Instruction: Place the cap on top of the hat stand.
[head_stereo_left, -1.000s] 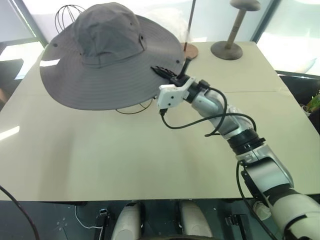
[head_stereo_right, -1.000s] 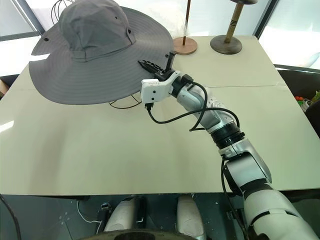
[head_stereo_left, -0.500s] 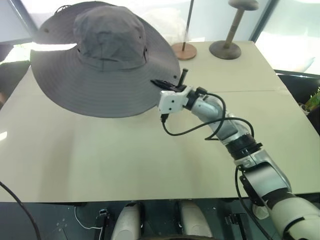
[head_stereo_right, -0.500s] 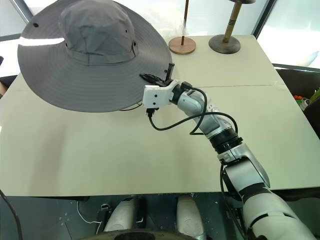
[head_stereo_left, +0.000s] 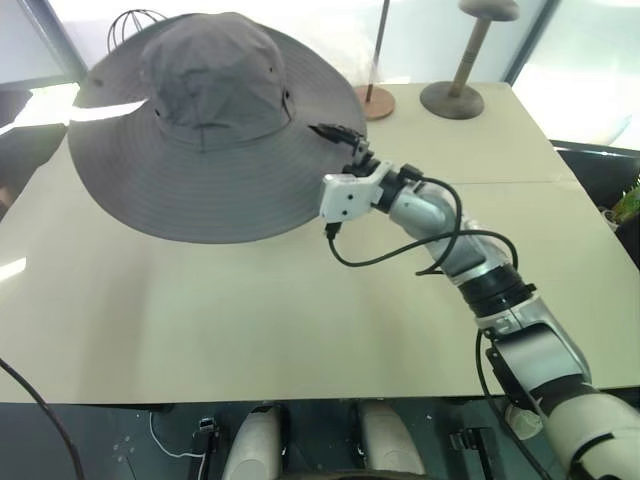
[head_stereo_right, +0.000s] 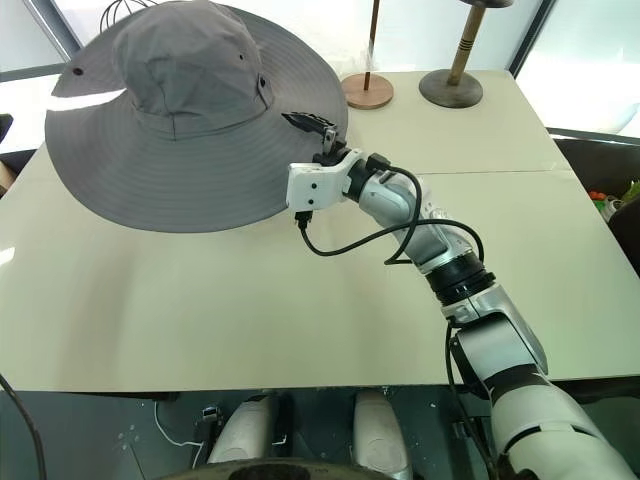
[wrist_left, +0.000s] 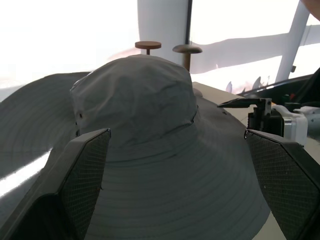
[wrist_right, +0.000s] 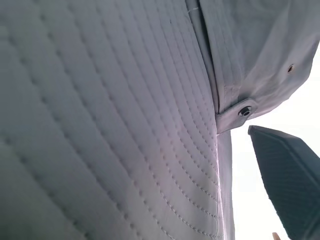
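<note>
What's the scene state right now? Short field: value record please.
cap: grey wide-brim cap, crown up, raised above the table
hat stand: hidden under the cap; cannot confirm seating
right pincer: open at the cap's brim edge, one finger above the brim
left pincer: open, facing the cap's crown, not touching it
table: beige top
other stands: wooden mushroom-topped stand and a thin-stemmed stand on a round brown base at the far edge; small wire stand behind the cap

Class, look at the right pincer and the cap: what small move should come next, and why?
Probably close the right pincer on the brim again. Its fingers are open and the cap appears to sit on the stand, so a renewed grip on the fabric should help keep it steady.
</note>
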